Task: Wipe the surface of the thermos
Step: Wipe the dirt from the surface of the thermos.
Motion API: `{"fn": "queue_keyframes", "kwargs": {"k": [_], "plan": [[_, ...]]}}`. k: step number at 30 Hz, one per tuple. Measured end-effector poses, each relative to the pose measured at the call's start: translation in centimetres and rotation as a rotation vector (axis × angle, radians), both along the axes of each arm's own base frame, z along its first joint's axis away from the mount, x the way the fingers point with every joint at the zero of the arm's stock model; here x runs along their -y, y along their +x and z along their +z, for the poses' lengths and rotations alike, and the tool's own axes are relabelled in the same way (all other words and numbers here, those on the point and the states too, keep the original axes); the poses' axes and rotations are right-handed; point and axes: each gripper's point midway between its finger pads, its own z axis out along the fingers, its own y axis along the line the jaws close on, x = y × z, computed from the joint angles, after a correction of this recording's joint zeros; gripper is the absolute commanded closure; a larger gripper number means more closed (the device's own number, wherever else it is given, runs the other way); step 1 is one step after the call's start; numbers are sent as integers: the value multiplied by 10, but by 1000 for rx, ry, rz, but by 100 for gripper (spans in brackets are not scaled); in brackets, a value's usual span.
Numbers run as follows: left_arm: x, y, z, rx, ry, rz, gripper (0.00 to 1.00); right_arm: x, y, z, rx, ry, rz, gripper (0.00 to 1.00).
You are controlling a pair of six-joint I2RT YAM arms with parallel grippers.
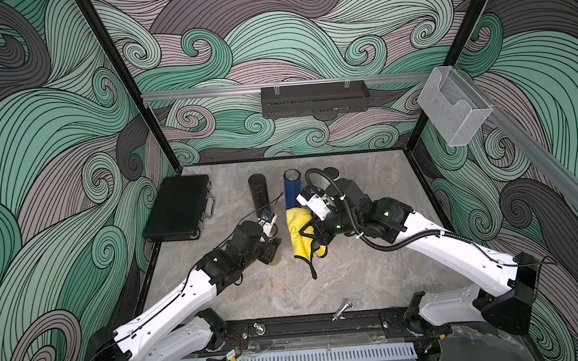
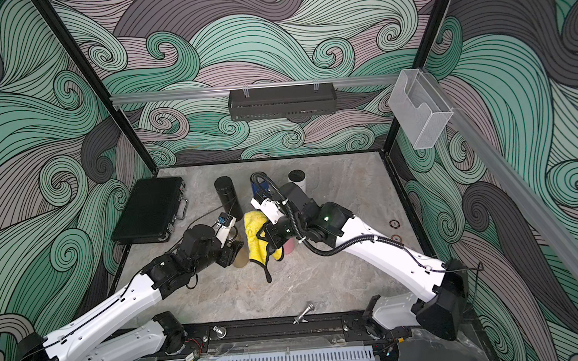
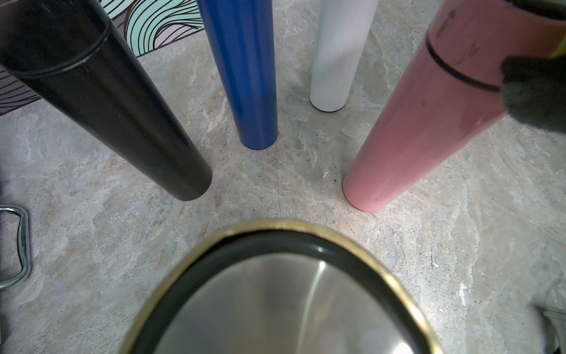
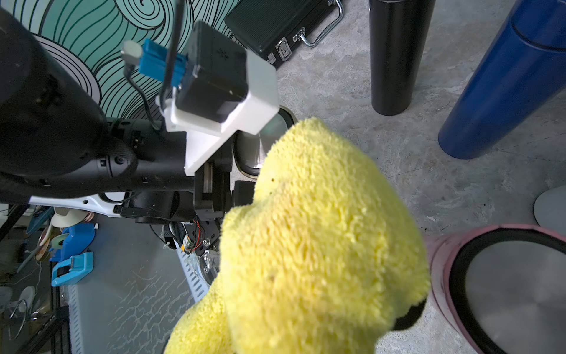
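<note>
On the tabletop [image 1: 324, 284], centre: five thermoses, all standing upright.

- Gold thermos [image 2: 240, 258] stands nearest the robot, on the left arm's side. In the left wrist view its steel lid with a black ring fills the lower middle.
- Left claw [image 2: 232, 245] is closed around the upper body of the gold thermos. Its fingers are not seen in its own wrist view. The right wrist view shows the black claw body hard against the thermos just below the lid.
- Right claw [image 1: 312, 235] has its jaws pinched tight on the yellow cloth [image 1: 299, 228]. The cloth hangs down free from the grip, and its black-edged corner trails lowest.
- The cloth hangs between the gold thermos and the pink thermos [image 2: 290, 248], just beside the gold one. Whether the cloth touches the gold thermos cannot be told.
- The pink thermos sits under the right arm's wrist, and its steel lid is visible in the right wrist view.
- Back row toward the rear wall, seen in both top views: black thermos [image 1: 260, 194], then blue thermos [image 1: 291, 188], then white thermos [image 2: 297, 179]. The white one is partly hidden behind the right arm. All three stand apart from one another.
- Black case [image 1: 178, 207] lies flat and closed at the left edge, with its metal handle facing the thermoses.
</note>
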Motion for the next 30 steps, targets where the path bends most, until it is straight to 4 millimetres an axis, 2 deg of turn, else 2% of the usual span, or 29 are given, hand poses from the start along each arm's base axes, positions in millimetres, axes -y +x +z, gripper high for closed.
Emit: {"fn": "queue_keyframes", "kwargs": {"k": [2,4,5,9,18,30], "plan": [[-1,-1,0,7,-8,5,65,0,0,0,-1,0,-2,100],[-4,-2,1,16,-17,10,40,0,0,0,-2,1,-3,100],[-5,-3,1,19,-19,14,32,0,0,0,-3,2,-4,100],[-10,-7,3,41,-41,26,20,-2,1,0,-5,3,-5,100],[-11,-4,12,81,-71,44,17,-16,9,-6,-32,-4,13,100],[-16,-5,-9,95,-98,76,17,-41,28,16,-38,44,26,100]]}}
